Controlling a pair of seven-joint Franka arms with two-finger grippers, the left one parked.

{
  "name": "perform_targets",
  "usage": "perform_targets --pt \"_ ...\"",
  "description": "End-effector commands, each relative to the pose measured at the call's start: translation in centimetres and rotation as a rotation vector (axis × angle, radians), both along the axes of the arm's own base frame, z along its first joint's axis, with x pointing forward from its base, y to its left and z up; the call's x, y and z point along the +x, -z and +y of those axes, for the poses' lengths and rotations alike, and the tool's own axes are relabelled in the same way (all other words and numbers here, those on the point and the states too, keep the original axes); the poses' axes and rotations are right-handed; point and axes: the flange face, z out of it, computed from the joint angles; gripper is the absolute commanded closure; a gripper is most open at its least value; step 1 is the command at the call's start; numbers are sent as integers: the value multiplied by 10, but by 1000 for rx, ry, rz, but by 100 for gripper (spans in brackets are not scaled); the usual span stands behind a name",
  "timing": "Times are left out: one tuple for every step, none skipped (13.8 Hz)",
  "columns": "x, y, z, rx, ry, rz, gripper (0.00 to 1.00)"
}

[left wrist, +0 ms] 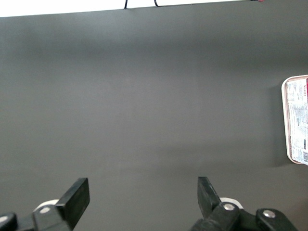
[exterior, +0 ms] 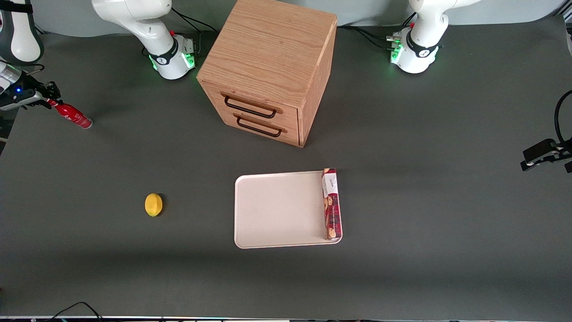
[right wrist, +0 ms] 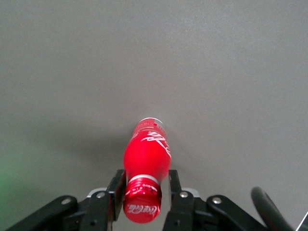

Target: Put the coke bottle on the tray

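The coke bottle (exterior: 73,116) is small, glossy red with white lettering, and stands upright at the working arm's end of the table. My right gripper (exterior: 51,102) is closing on its neck just below the red cap. In the right wrist view the bottle (right wrist: 147,149) points away from the camera between the two fingers of the gripper (right wrist: 143,182), over bare grey table. The cream-white tray (exterior: 277,210) lies flat near the table's middle, nearer the front camera than the cabinet and far from the bottle.
A long red cookie box (exterior: 331,203) lies on the tray along the edge toward the parked arm. A yellow lemon (exterior: 153,205) lies between bottle and tray. A wooden drawer cabinet (exterior: 268,67) stands farther from the camera. The tray's rim (left wrist: 284,120) shows in the left wrist view.
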Motion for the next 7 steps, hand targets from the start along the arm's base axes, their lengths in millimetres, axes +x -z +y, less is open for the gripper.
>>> perform_targets --pt "0 3 -1 -16 -25 3 79" --pt "1 3 -1 -16 -25 5 83" --pt "1 3 -1 -16 -27 5 85" --pt "1 2 -1 -17 -27 4 88" --pt "2 1 -1 -19 -27 2 89" --pt "3 0 -1 -20 -29 4 92" --pt "4 -2 -1 -18 -31 5 92"
